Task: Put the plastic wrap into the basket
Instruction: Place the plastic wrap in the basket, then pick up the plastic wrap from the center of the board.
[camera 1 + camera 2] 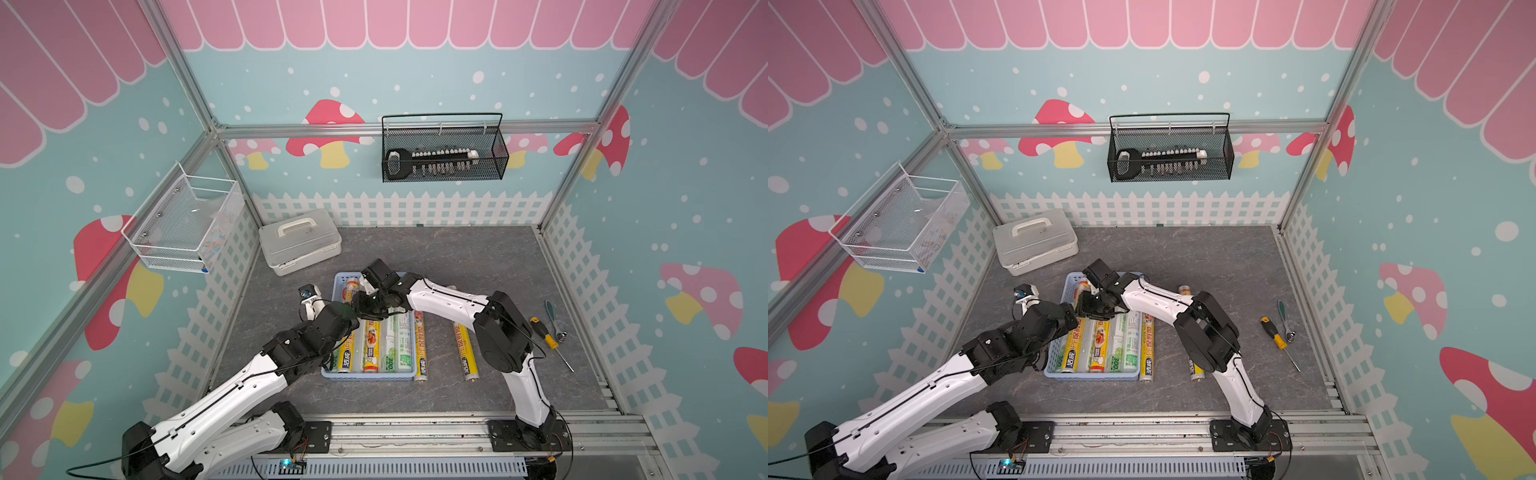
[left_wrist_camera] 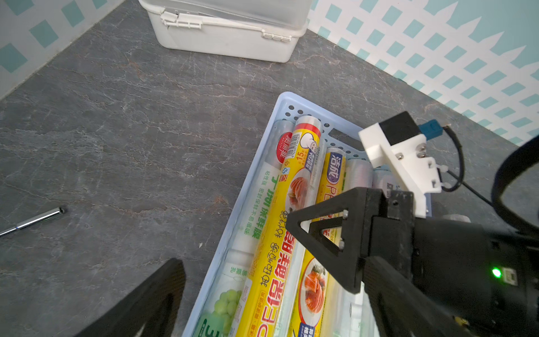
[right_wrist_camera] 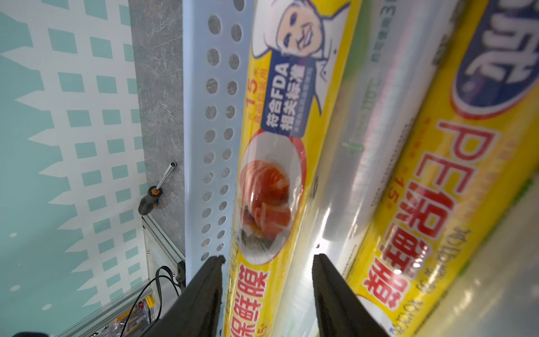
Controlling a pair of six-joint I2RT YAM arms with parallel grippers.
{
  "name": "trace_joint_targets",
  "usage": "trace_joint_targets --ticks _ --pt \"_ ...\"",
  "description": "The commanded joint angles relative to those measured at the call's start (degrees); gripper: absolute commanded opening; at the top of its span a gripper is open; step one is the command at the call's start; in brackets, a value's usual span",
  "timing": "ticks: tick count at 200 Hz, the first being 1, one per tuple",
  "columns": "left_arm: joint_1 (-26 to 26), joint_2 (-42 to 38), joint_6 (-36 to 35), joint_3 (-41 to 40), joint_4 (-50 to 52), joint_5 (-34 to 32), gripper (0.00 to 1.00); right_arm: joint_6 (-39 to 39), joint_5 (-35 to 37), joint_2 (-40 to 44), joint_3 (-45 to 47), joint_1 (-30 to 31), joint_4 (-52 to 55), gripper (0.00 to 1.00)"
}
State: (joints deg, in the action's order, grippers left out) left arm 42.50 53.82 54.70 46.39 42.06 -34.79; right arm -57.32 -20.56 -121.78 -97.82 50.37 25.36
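— Which step was in hand?
— The release, it seemed. The right end effector (image 3: 267, 257) stood slightly apart around a yellow plastic wrap roll (image 3: 271, 163) lying in the light blue basket (image 3: 198, 116).
— And next?
— I think it needed to lift straight out, then fetch the roll beside the basket (image 1: 419, 353) and the farther roll (image 1: 467, 353) on the worktop (image 1: 478, 266)

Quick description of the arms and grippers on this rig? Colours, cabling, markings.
Left arm and right arm: white link shells, black joint housings, a thin black cable clipped along each. Left gripper and right gripper: black fingers with triangular cut-outs. Right wrist: white camera bracket, blue connector, green LED.
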Motion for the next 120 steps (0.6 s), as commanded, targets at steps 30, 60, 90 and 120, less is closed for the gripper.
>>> trace_joint_targets --ticks 30,60,90,120 --pt "-0.3 2.3 -2.2 3.2 -4.1 4.1 0.99 7.7 12.9 15.9 8.5 -1.0 2.1 0.53" --pt "-0.3 5.8 -4.6 4.4 -8.5 8.2 0.99 9.5 19.2 24.5 16.9 -4.4 2.1 0.53" --pt "-0.1 11.8 -7.5 7.8 -11.5 14.1 0.99 11.1 20.7 31.7 25.3 -9.7 2.8 0.53" --pt "1.2 18.2 -10.3 12.3 -13.0 18.7 0.99 14.2 18.0 37.4 33.0 -16.1 3.5 0.56"
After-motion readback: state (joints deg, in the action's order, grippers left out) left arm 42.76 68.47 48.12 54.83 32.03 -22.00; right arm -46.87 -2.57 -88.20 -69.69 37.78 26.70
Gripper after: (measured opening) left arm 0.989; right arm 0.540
